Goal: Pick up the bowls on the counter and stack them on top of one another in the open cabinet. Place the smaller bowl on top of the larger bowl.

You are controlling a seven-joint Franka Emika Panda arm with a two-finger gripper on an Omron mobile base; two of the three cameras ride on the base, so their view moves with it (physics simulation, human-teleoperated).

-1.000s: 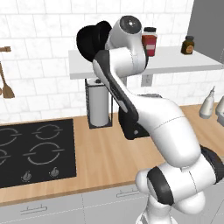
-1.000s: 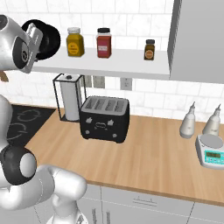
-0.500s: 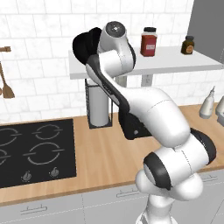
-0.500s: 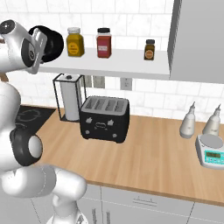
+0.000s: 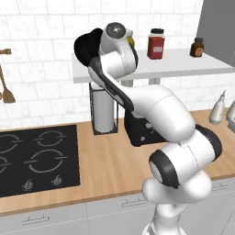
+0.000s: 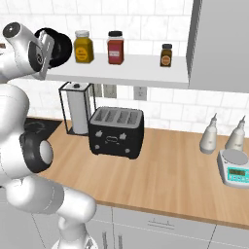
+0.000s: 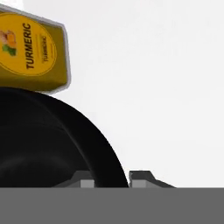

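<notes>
My gripper [image 6: 49, 43] is shut on the rim of a glossy black bowl [image 6: 61, 46], held tilted on its edge at the left end of the open cabinet, a white shelf board [image 6: 141, 69]. From the left base view the bowl [image 5: 86, 46] hangs over the board's [image 5: 183, 67] left end, just above it. In the hand view the bowl's [image 7: 48, 148] rim runs between the fingertips of the gripper [image 7: 112, 179]. I cannot tell whether this is the larger or the smaller bowl. The wooden counter [image 6: 175, 175] lies below.
A yellow turmeric jar [image 6: 81, 47] stands right beside the bowl, then a red jar [image 6: 115, 47] and a small brown jar [image 6: 166, 54]. Below are a paper towel holder [image 6: 78, 107], black toaster [image 6: 115, 132], cooktop [image 5: 36, 158], two bottles and a scale [image 6: 234, 168].
The wrist has turned and carried the bowl a little closer to the shelf's left end and the turmeric jar. The grip on the bowl is unchanged.
</notes>
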